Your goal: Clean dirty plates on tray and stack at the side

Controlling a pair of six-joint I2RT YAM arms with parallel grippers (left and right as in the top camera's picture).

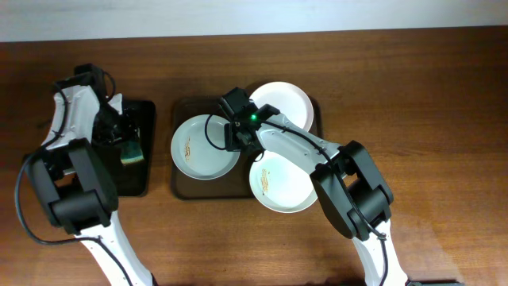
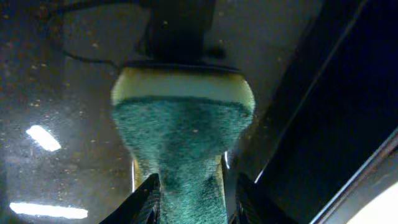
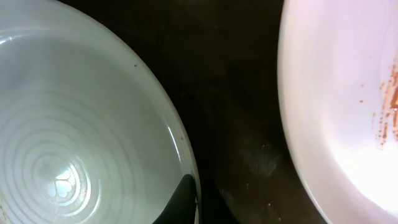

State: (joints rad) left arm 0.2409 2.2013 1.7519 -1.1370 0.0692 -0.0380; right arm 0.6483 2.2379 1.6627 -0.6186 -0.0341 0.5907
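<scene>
L claw (image 2: 193, 202) closing on sponge (image 2: 183, 124) | R claw (image 1: 236, 137) at plate (image 1: 198, 151) rim, on tray (image 1: 182, 187) | R grip: can't tell

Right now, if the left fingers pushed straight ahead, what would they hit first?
The sponge between the left fingers would probably press onto the black tray right behind it; depth is unclear.

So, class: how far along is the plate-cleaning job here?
Done: nothing yet; all three plates sit on the tray, none stacked. Hands: the left hand is closing on the sponge on the black tray; the right hand is at the rim of the left plate. Left: wipe the orange smears, stack aside.
</scene>
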